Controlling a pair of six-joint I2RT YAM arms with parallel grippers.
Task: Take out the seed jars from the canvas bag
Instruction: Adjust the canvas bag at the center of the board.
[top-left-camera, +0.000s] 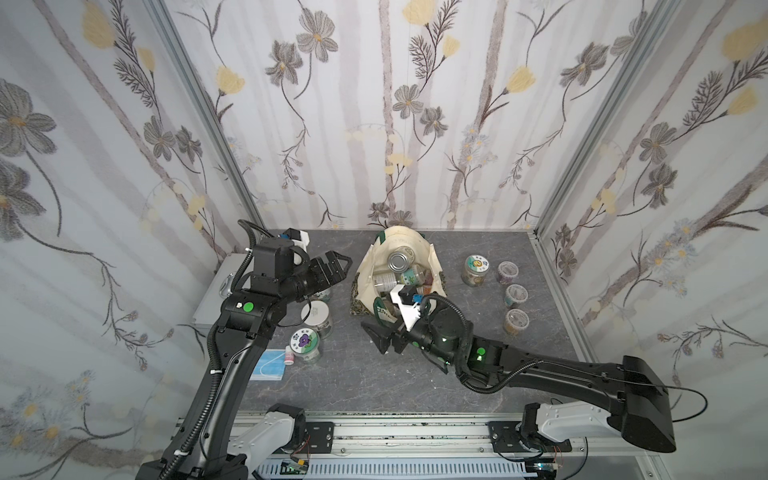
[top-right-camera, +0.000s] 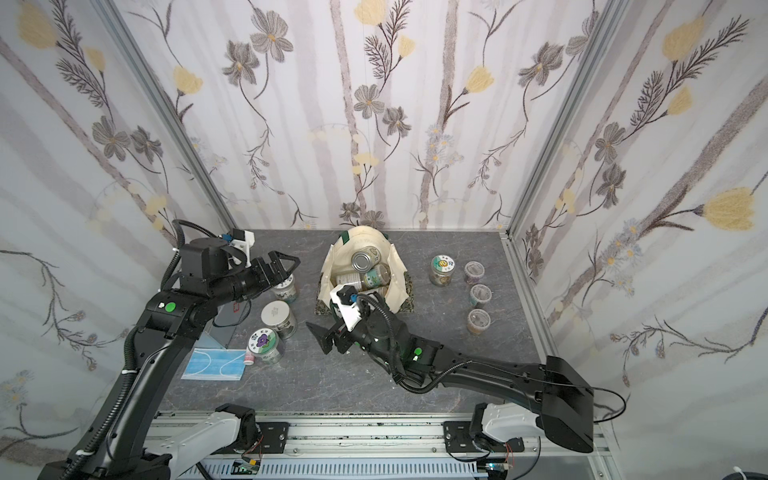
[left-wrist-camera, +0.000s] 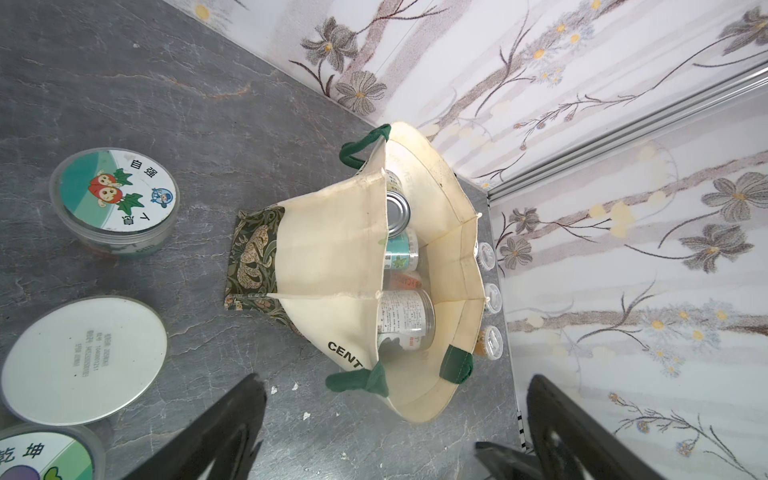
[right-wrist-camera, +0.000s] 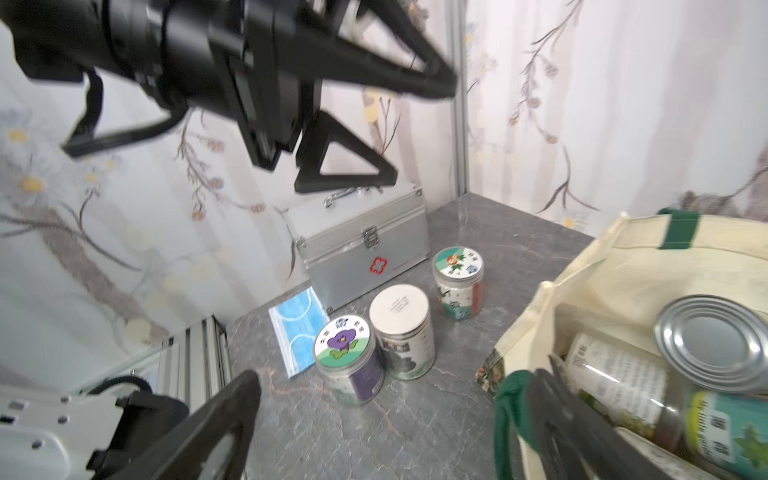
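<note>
Item: canvas bag (top-left-camera: 376, 266), seed jars (top-left-camera: 411, 276) lay inside; 7 stood on tabletop (top-left-camera: 353, 374). L gripper (top-left-camera: 340, 270), R gripper (top-left-camera: 376, 338) gaped empty. Step: btwn picks. Next: reach into mouth, clamp 1 jar.

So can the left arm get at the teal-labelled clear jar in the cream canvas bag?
Probably yes: the canvas bag gapes, the teal-labelled jar lies uncovered, and the open left gripper hangs beside it.
</note>
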